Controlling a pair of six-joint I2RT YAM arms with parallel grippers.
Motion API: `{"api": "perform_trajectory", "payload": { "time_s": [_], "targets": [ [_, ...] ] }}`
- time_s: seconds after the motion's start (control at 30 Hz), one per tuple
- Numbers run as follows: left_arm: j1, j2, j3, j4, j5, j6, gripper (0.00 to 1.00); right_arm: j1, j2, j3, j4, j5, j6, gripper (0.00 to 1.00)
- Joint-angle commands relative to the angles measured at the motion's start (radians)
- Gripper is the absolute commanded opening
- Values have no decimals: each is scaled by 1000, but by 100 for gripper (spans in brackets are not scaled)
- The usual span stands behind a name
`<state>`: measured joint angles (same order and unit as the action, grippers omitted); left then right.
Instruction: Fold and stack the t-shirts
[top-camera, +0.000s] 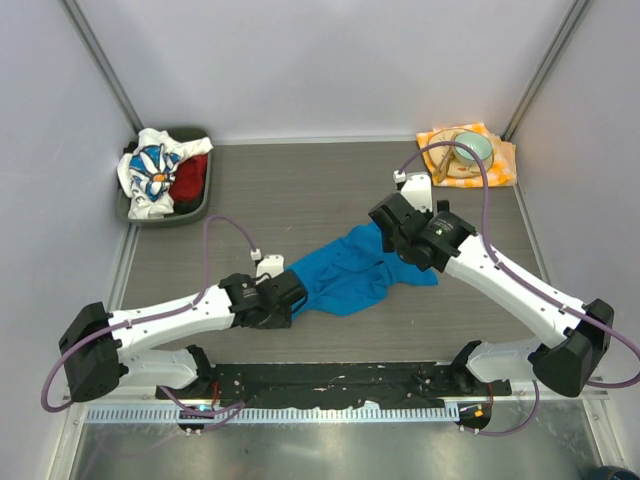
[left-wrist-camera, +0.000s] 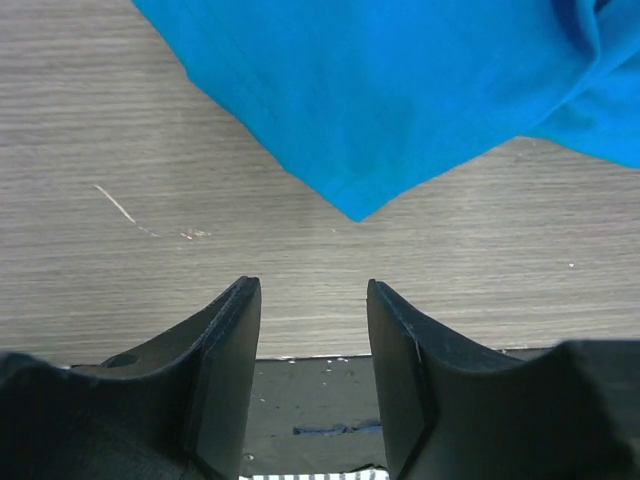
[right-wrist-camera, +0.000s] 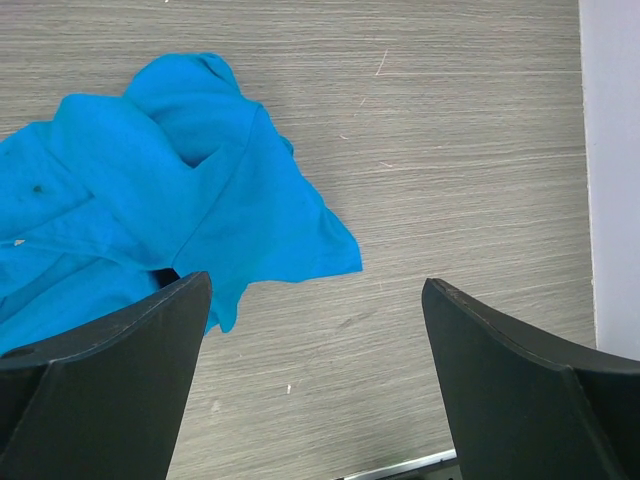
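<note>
No text, label, brand, number or sign was legible in any view. The only printed marking was a blue-petalled daisy pattern on the white t-shirt (top-camera: 150, 172), which lay in the left part of the dark tray (top-camera: 185, 214). This marking was a picture only and carried no characters.
</note>
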<state>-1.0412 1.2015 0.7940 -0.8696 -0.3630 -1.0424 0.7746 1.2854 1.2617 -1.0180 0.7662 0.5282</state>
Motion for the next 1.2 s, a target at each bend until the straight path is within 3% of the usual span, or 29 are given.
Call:
{"api": "perform_trajectory", "payload": {
  "time_s": [0.0, 0.23, 0.57, 1.03, 1.17],
  "targets": [
    [-42, -10, -12, 61, -19, -102, 50, -3, -3, -10, 41, -5, 15, 92],
    [-100, 84, -7, 126, -54, -93, 52, -3, -3, -24, 52, -18, 12, 92],
    [-105, 207, 27, 144, -149, -21, 71, -3, -12, -58, 65, -16, 9, 92],
    [-103, 299, 57, 211, -154, 27, 70, -3, -17, -77, 78, -13, 4, 92],
    [-105, 317, 67, 239, -149, 36, 63, -3, -20, -85, 81, -11, 4, 92]
  ]
}}
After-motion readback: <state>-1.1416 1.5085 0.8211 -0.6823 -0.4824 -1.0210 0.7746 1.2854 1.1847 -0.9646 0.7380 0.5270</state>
